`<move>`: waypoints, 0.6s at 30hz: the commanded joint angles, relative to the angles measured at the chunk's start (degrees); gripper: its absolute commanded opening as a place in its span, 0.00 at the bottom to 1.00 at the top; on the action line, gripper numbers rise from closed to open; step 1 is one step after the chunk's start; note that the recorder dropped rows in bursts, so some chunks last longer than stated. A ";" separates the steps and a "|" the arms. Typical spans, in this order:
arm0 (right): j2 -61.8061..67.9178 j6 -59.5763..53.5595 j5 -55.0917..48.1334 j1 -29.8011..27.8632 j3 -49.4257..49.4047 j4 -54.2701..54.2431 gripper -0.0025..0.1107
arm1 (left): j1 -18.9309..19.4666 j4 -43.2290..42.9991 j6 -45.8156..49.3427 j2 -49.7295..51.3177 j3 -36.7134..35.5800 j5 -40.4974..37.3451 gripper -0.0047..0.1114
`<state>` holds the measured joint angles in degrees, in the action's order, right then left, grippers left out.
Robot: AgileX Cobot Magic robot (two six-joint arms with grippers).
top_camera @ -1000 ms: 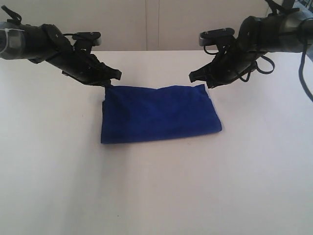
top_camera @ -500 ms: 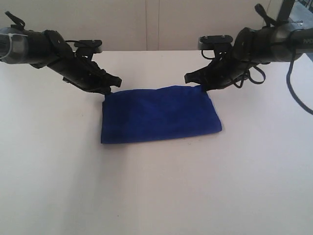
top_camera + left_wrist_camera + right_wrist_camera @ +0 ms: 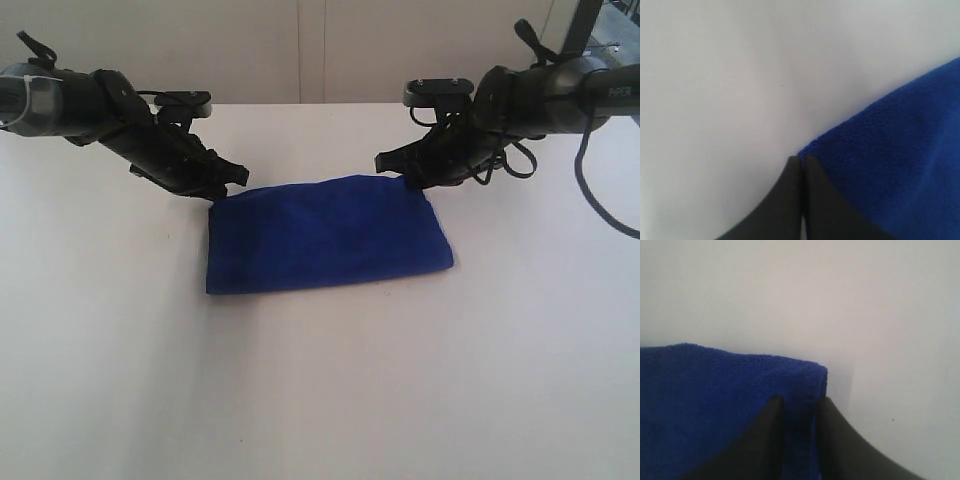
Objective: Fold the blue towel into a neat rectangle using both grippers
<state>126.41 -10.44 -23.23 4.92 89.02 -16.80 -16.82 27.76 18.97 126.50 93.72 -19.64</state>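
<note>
I have the blue towel [image 3: 325, 235] lying folded flat on the tabletop [image 3: 320, 400]. At the towel's far left corner the left gripper [image 3: 801, 157] has its jaws pressed together; I cannot tell if cloth is caught. At its far right corner the right gripper [image 3: 799, 399] has its jaws parted astride the edge. The towel looks soft, light and limp, so I'd pinch every layer at the corners.

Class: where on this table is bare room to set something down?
Free: the table between the blue towel and the near edge, and beside its short ends. Crowded: the towel's far corners, where the left gripper and right gripper sit.
</note>
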 commanded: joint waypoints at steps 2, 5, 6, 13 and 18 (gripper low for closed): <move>-0.05 0.21 0.58 -0.40 0.31 -0.15 0.03 | 0.12 0.45 -0.19 0.10 -0.39 -1.09 0.04; -0.05 0.21 0.58 -0.40 0.31 0.32 0.02 | 0.12 0.45 -0.19 0.10 -0.39 -1.09 0.04; -0.18 0.21 0.45 -0.40 0.31 0.60 0.02 | 0.12 0.45 -0.19 0.10 -0.39 -1.09 0.04; -0.57 0.21 -0.98 -0.40 0.31 3.80 0.02 | 0.12 0.45 -0.19 0.10 -0.39 -1.09 0.04; -0.57 3.29 -1.92 -0.40 0.31 6.76 0.02 | 0.12 0.45 -0.19 0.10 -0.39 -1.09 0.04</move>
<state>126.44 -9.15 -24.23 4.92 89.02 -12.13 -16.82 27.64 18.97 126.50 93.72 -19.64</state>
